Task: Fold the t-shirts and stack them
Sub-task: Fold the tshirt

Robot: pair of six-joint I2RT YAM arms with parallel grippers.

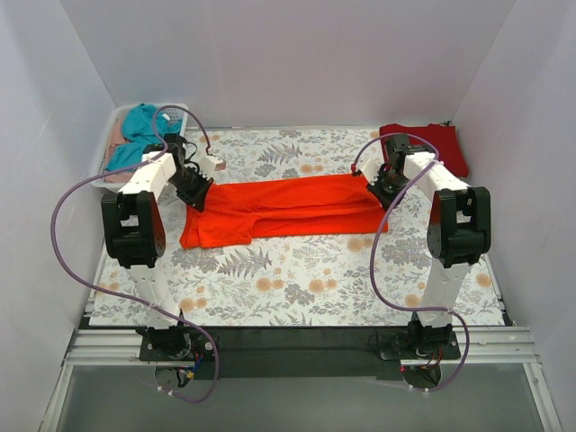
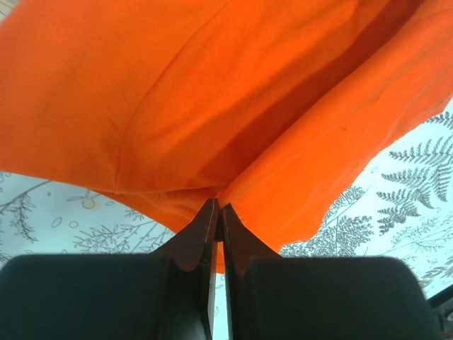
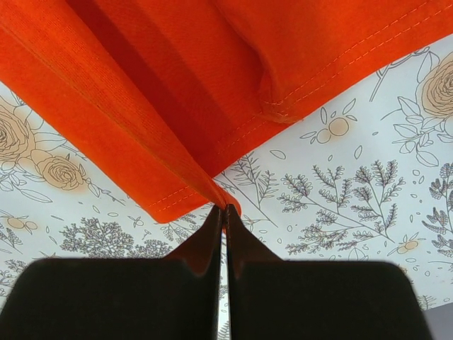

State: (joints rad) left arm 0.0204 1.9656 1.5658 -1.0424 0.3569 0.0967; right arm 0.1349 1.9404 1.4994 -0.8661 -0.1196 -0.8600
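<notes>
Top view. The orange shirt (image 1: 288, 207) lies stretched across the middle of the floral table (image 1: 297, 279), folded into a long band running left to right. A wider flap of it spreads toward the near side at its left end. My left claw (image 1: 196, 191) sits at the shirt's left end and my right claw (image 1: 382, 193) at its right end, both down at the fabric. The crimson shirt (image 1: 427, 144) lies folded flat in the far right corner, apart from the orange one. A white bin (image 1: 106, 155) in the far left corner holds a teal garment (image 1: 137, 133).

Left wrist view. Left claw (image 2: 218, 207): fingers pressed together, pinching a gathered fold of the orange shirt (image 2: 177, 92) right at the tips. The cloth fans up and away, lifted off the table (image 2: 42, 212) here.

Right wrist view. Right claw (image 3: 223, 207): fingers closed tight on a hemmed corner of the orange shirt (image 3: 212, 71), stitching visible along the edge. The fabric rises from the tips in layered folds, above the table (image 3: 340, 177).
</notes>
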